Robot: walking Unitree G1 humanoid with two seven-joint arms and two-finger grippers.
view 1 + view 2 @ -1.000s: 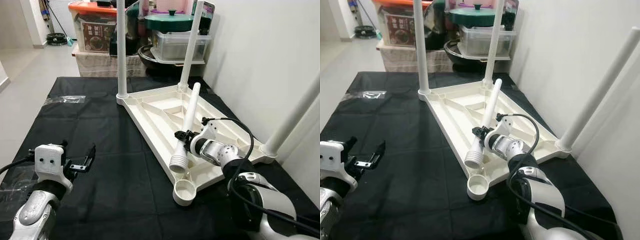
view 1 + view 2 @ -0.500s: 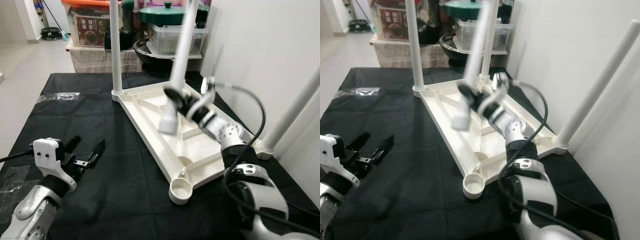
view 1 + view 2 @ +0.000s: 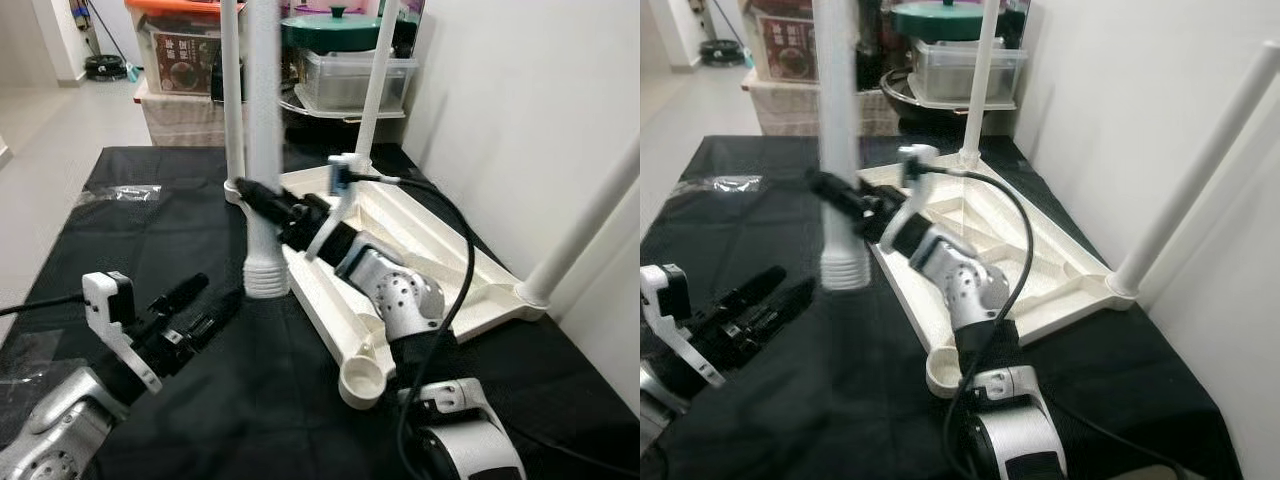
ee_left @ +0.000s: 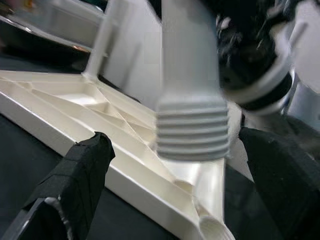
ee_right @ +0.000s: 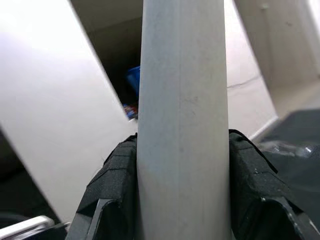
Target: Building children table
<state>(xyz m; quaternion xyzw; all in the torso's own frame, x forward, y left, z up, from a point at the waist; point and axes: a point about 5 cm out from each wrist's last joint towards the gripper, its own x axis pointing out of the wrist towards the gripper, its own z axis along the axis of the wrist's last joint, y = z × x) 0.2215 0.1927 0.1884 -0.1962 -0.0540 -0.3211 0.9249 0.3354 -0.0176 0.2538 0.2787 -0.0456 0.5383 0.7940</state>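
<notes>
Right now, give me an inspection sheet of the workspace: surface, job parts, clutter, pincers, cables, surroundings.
Surface: black cloth covers the work surface.
Job's things: white tabletop lies upside down with three legs fitted; the near corner socket is empty. The fourth leg is held upright, threaded end down, above the cloth.
Clutter: clear plastic wrap at the cloth's far left.
Pincers: right pincer shut on the fourth leg; left pincer open, fingers pointing at the threaded end.
Cables: black cable loops over the right arm.
Surroundings: white wall on the right; storage boxes and a green-lidded pot behind.
</notes>
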